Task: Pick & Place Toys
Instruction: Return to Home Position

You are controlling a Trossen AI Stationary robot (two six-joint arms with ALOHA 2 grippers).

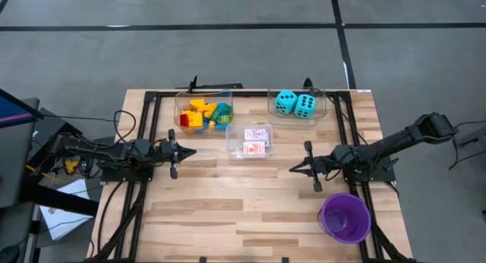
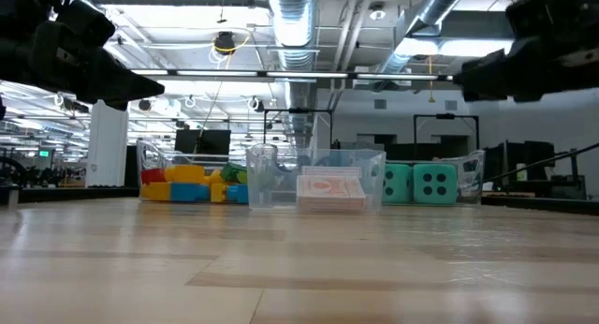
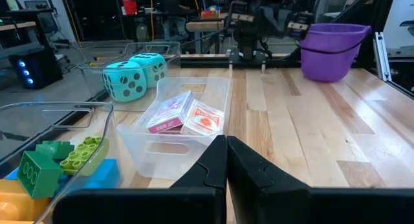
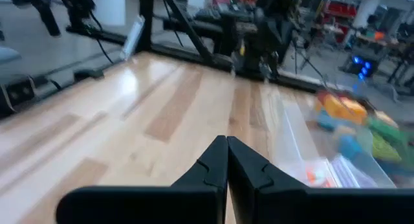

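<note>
Several coloured building bricks (image 1: 203, 114) lie in a clear bin at the table's far left-centre. Two turquoise dice (image 1: 296, 104) sit in a clear bin at the far right-centre. A red-and-white and a purple-and-white card pack (image 1: 257, 141) lie in a small clear bin in the middle. My left gripper (image 1: 191, 151) is shut and empty, left of the card bin, pointing right. My right gripper (image 1: 292, 169) is shut and empty, right of centre, pointing left. The bricks (image 3: 58, 162), dice (image 3: 132, 74) and card packs (image 3: 184, 116) also show in the left wrist view.
A purple cup (image 1: 345, 217) stands at the near right of the table, beside my right arm. The three clear bins line the far half of the table. Bare wood (image 1: 243, 202) lies between the arms and along the near edge.
</note>
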